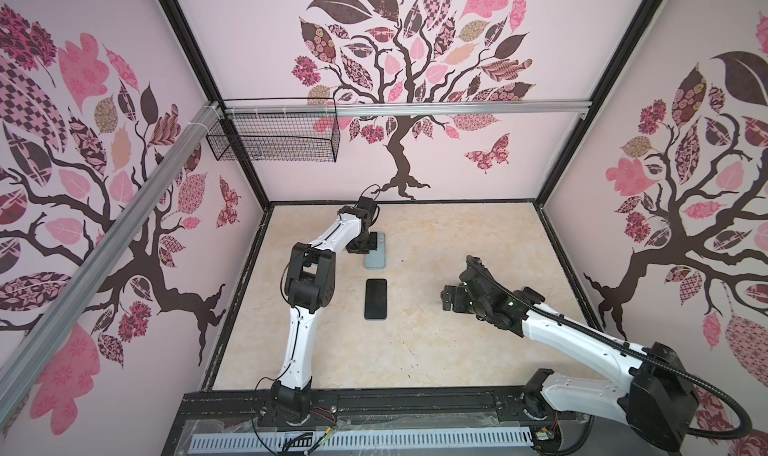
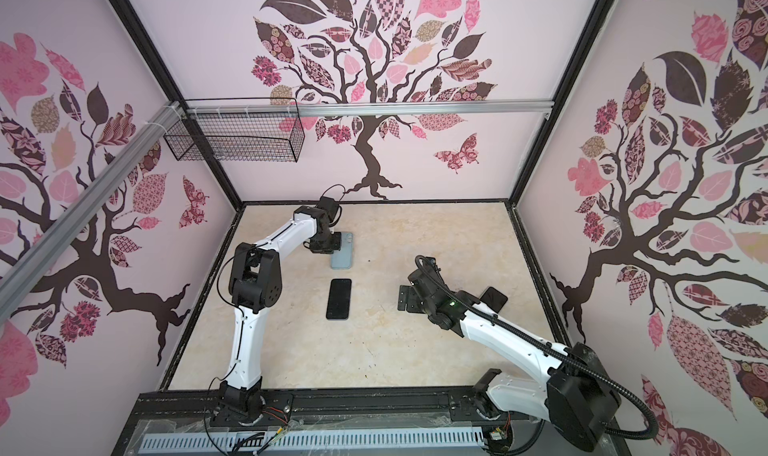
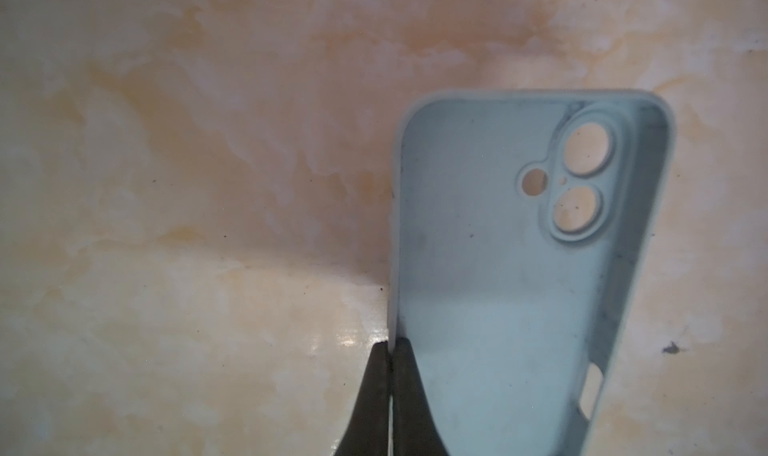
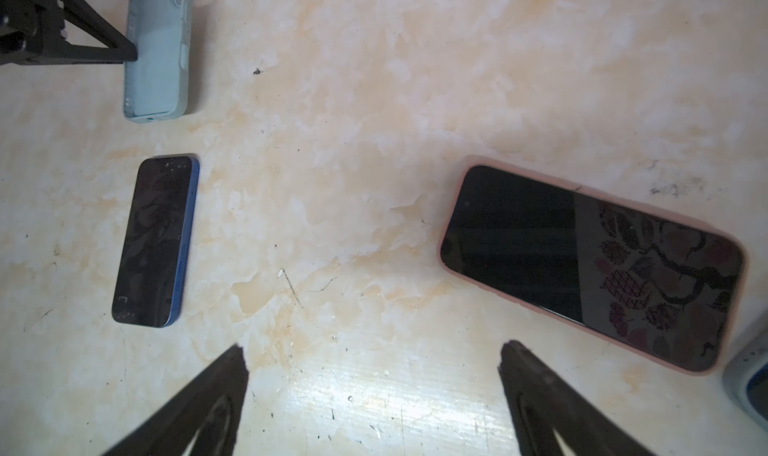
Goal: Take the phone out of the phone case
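Observation:
The light blue phone case (image 3: 498, 267) is empty, and the table shows through its camera holes. My left gripper (image 3: 390, 344) is shut on the case's side wall, pinching it between both fingertips. In both top views the case (image 1: 377, 255) (image 2: 344, 253) lies at the far middle of the table beside the left gripper (image 1: 360, 246). The phone (image 1: 376, 299) (image 2: 338, 298), black screen up with a blue rim, lies flat just nearer than the case, apart from it. My right gripper (image 4: 374, 350) hangs open over bare table, to the right of the phone (image 4: 156, 242).
A second phone in a pink case (image 4: 590, 267) lies on the table by the right arm, partly hidden under it in a top view (image 2: 494, 298). A black wire basket (image 1: 274, 142) hangs on the back wall. Black frame edges border the marbled table (image 1: 457, 233).

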Robot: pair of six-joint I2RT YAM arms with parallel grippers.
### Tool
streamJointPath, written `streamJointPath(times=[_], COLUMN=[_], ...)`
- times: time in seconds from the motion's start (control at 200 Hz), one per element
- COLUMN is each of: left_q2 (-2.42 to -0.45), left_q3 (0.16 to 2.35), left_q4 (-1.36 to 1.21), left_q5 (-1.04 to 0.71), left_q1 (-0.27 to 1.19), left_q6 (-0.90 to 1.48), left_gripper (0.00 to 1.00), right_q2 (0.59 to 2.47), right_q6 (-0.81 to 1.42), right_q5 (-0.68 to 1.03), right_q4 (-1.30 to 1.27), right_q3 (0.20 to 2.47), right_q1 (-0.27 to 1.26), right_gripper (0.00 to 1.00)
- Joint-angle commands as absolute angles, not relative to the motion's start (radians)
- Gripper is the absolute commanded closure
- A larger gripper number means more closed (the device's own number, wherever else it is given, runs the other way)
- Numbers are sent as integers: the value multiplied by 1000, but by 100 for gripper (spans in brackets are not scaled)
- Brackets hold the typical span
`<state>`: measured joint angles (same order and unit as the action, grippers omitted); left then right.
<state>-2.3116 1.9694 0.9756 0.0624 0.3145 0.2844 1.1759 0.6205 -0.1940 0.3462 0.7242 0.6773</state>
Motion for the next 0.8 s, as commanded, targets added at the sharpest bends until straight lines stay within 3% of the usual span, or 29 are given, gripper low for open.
streamJointPath(times=[0.0,0.1,0.21,0.315,0.525,0.795], left_q2=[-2342,-2348,-2343,-2318,-2158,-1759], left_q3=[1990,1991,1994,1995,1949,1513], left_q4=[976,975,979,980,941,607], left_q5=[30,21,23,29,6,-58], left_q1=[314,314,312,310,325,443], left_q6=[282,290,296,296,259,181], left_gripper=[100,99,73,63,56,53], right_q2=[1152,1153,1148,1137,1131,1100], right_q6=[610,613,621,627,655,707], right_q5=[-233,-236,-247,-272,-286,-215], right_q4=[391,396,402,410,433,439], right_q3=[729,731,729,727,712,644], right_q1=[673,672,672,671,605,370], right_gripper=[3,2,2,2,0,3])
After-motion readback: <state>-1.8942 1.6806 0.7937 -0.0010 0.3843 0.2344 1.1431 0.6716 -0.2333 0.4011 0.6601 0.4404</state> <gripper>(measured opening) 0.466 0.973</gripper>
